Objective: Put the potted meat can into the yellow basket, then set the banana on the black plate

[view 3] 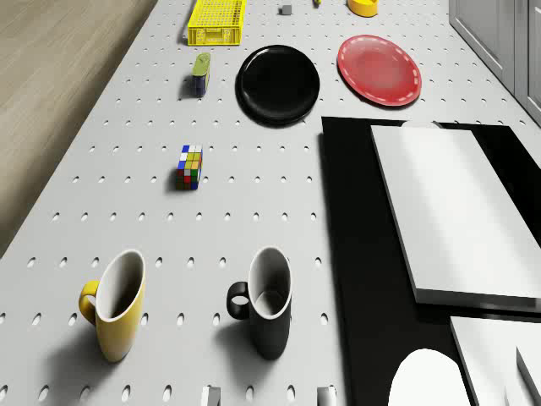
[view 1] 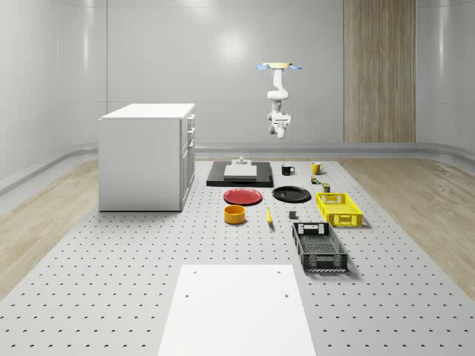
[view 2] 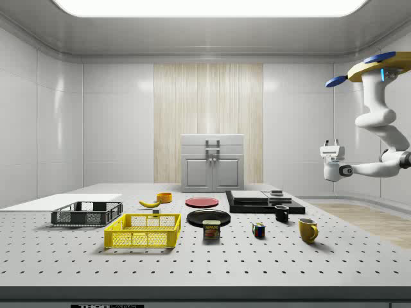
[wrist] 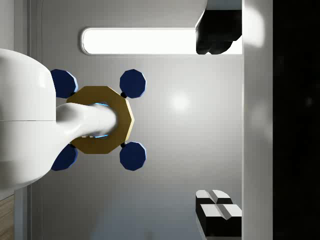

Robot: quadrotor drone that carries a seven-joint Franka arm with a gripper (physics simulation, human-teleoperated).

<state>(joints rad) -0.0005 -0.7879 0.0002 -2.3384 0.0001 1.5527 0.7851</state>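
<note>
The potted meat can (view 2: pixel 212 230) (view 3: pixel 200 74) (view 1: pixel 324 185) stands on the table between the yellow basket (view 2: pixel 144 231) (view 3: pixel 217 21) (view 1: pixel 339 208) and the Rubik's cube. The banana (view 2: pixel 149 204) (view 1: pixel 269 216) lies beside the orange bowl. Next to the can is the black plate (view 3: pixel 278 84) (view 1: pixel 291 194) (view 2: pixel 209 217), which is bare. The drone (view 1: pixel 278 67) (view 2: pixel 379 67) hovers high over the table's far end. My gripper (view 1: pixel 280 132) (view 2: pixel 329 154) (wrist: pixel 217 125) hangs well above the mugs, turned up towards the drone, open and holding nothing.
Near the far end stand a black mug (view 3: pixel 266 302), a yellow mug (view 3: pixel 114 304) and a Rubik's cube (view 3: pixel 189 167). A red plate (view 3: pixel 379 70), an orange bowl (view 1: pixel 234 214), a black basket (view 1: pixel 319 246), a black mat with white blocks (view 1: pixel 241 172) and a white cabinet (view 1: pixel 147 156) share the table.
</note>
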